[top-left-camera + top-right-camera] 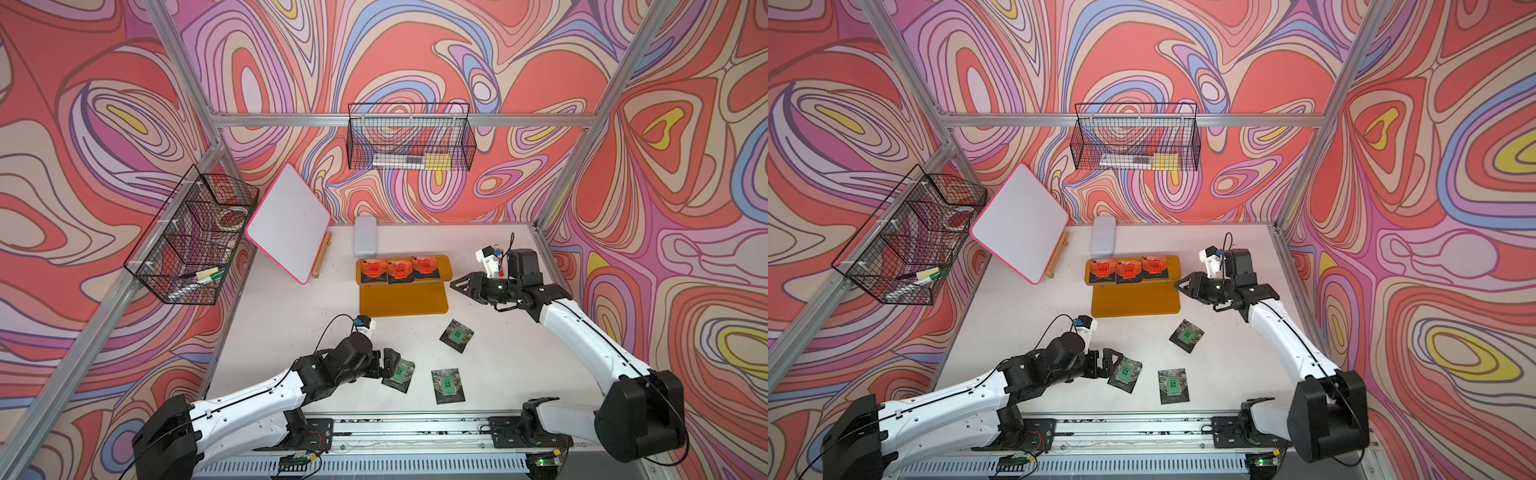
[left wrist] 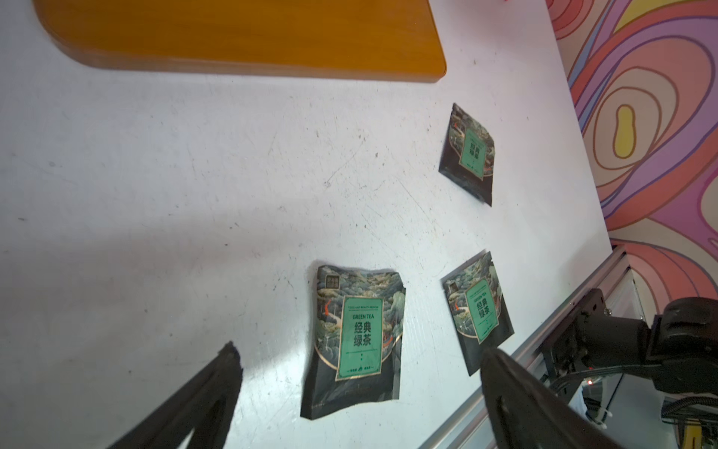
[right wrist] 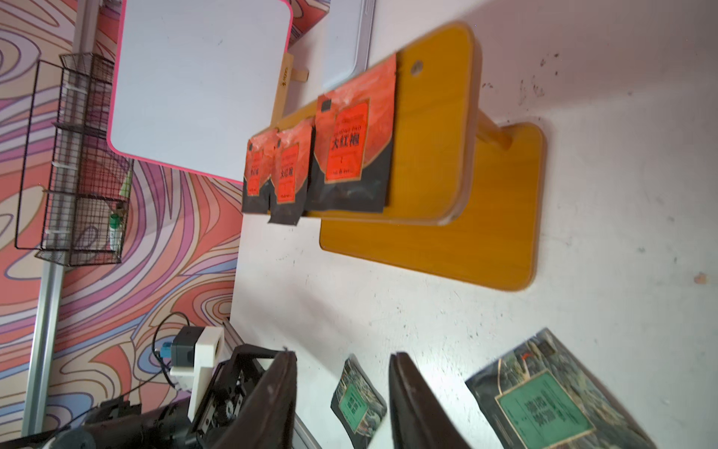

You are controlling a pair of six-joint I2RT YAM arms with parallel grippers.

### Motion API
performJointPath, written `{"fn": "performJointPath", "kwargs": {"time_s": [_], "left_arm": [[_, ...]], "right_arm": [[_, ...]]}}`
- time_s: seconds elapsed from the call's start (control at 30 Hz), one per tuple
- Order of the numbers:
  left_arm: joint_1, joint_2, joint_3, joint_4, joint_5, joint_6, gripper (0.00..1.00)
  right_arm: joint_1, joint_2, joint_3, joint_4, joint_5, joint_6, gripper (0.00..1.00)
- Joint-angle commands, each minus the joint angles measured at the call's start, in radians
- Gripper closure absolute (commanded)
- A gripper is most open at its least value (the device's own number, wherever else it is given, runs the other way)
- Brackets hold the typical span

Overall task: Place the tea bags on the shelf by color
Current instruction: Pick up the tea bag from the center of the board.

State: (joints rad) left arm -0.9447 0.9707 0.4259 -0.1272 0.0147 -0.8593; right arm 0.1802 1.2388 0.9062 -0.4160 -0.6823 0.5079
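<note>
Tea bags (image 1: 400, 270) with orange-red faces sit in a left-to-right row along the upper tier of the shelf (image 1: 403, 301) — label tops toward the back wall, dark ends overhanging the front edge. Three green tea bags (image 1: 446, 384) lie flat on the table (image 1: 291, 324), each skewed differently, one just beside the wide-spread left gripper (image 2: 359, 352). The right gripper (image 1: 456, 286), by the shelf's right end, stands partly apart — empty.

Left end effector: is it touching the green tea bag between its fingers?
Apart. Left wrist view shows bare table between the green tea bag and each finger of the left end effector.
</note>
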Motion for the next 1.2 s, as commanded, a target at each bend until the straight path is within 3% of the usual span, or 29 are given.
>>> {"fn": "performJointPath", "kwargs": {"time_s": [0.0, 0.33, 0.53, 0.83, 1.17], "left_arm": [[-0.005, 0.040, 0.018, -0.024, 0.070, 0.021, 0.01], [-0.005, 0.159, 0.025, 0.114, 0.128, -0.025, 0.04], [-0.010, 0.197, 0.044, 0.165, 0.147, -0.034, 0.05], [-0.013, 0.183, 0.049, 0.190, 0.151, -0.040, 0.05], [-0.099, 0.276, 0.080, 0.321, 0.139, -0.085, 0.06]], "right_arm": [[0.040, -0.083, -0.078, 0.023, 0.028, -0.009, 0.59], [0.231, -0.188, -0.264, 0.007, 0.156, 0.117, 0.58], [0.257, -0.205, -0.293, -0.154, 0.248, 0.154, 0.59], [0.275, -0.211, -0.300, -0.387, 0.275, 0.212, 0.58], [0.288, -0.233, -0.392, -0.391, 0.260, 0.239, 0.58]]}}
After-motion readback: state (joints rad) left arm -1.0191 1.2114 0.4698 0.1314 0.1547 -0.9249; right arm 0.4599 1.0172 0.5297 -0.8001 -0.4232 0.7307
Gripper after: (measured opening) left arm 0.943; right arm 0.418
